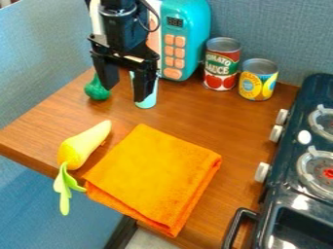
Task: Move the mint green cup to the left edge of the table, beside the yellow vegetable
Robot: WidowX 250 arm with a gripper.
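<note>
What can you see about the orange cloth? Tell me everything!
The orange cloth looks soft and fuzzy, like a little towel. It is folded into a neat, roughly square shape, with layers showing along its near edge. It lies flat on the brown wooden table, and its near edge seems to poke a bit past the table's edge. The yellow toy with green leaves is right beside it; I can't tell if they touch.

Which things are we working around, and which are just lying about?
Likely in play, nearest the open gripper:
green toy
blue cylinder

Just lying about:
yellow vegetable
orange cloth
red can
yellow can
microwave
stove
</note>
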